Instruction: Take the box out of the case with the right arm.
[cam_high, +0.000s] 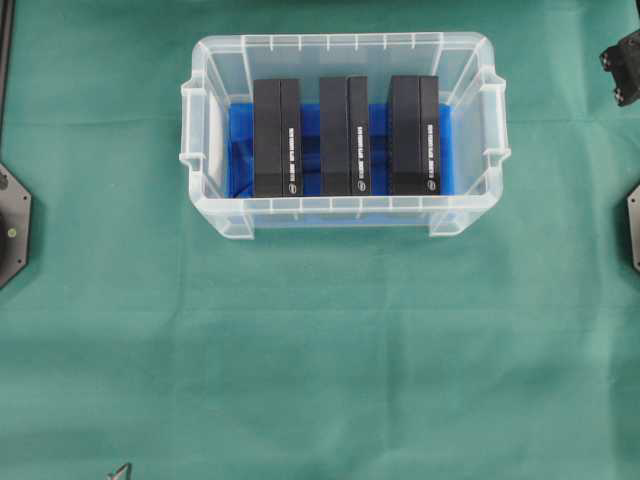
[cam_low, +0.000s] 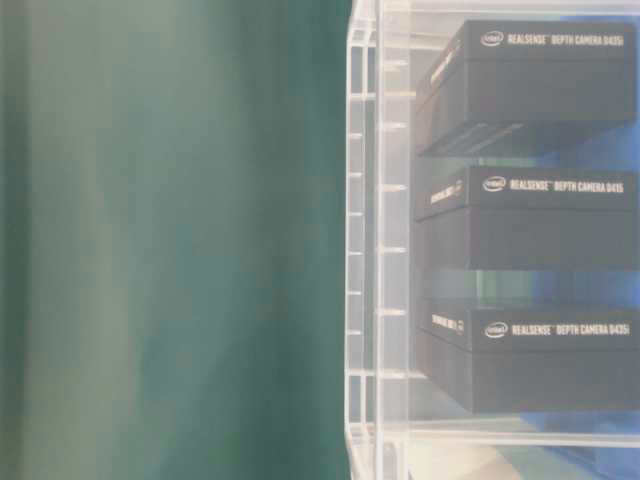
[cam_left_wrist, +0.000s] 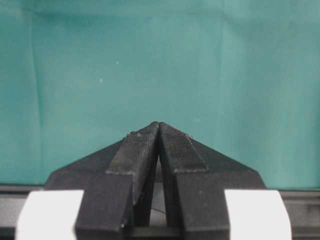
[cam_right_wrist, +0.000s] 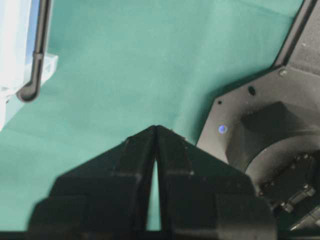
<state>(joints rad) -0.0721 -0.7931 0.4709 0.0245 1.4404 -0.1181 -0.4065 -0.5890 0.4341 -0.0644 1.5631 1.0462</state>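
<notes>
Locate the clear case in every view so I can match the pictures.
Overhead: the case sits upper centre on the green cloth, with three black boxes inside.
Table-level: right side of the picture, its ribbed wall running top to bottom.
Left wrist: not in it; only cloth beyond the left gripper.
Right wrist: a corner at the far left edge.
Shared landmark: the green cloth.
</notes>
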